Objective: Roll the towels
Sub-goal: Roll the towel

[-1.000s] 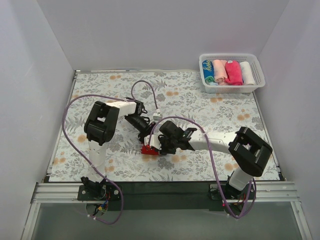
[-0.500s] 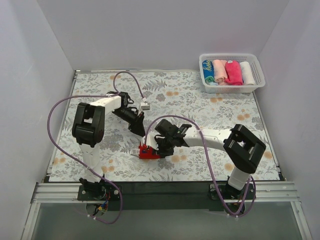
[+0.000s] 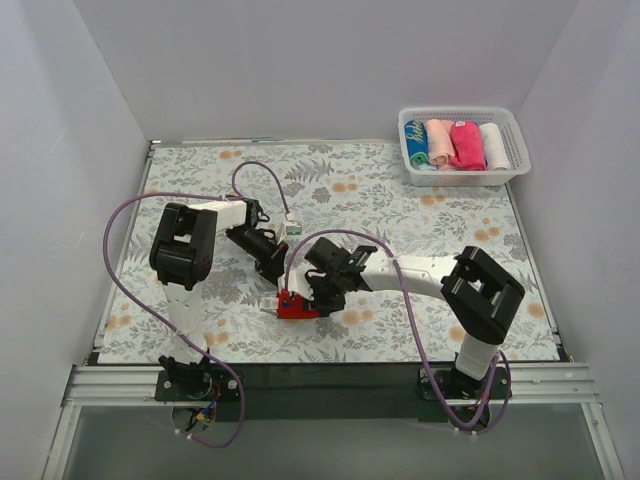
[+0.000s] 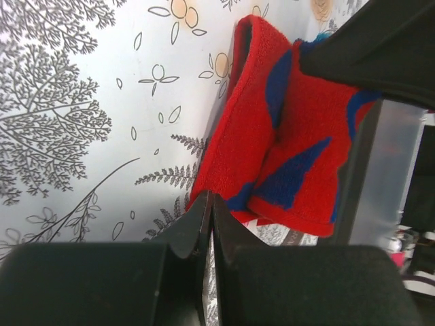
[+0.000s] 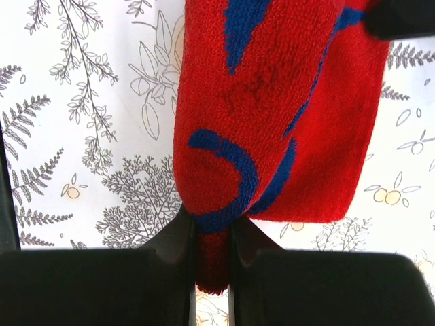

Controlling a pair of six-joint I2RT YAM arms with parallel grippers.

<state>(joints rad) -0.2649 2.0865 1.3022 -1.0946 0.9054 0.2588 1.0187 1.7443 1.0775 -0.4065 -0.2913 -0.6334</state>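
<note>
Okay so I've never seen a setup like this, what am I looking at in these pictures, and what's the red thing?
Two robot arms stand side by side, each ending in a two-finger gripper. The wide picture looks down from above and behind: left arm on the left, right arm on the right. The two close-ups come from wrist cameras, so the black shapes at the bottom are each arm's own fingers. On the floral table cloth lies a red towel with blue marks, partly folded. The right gripper pinches a fold of it. The left gripper is shut at the towel's edge; whether it grips cloth is unclear. The white basket in the far corner holds rolled towels.
</note>
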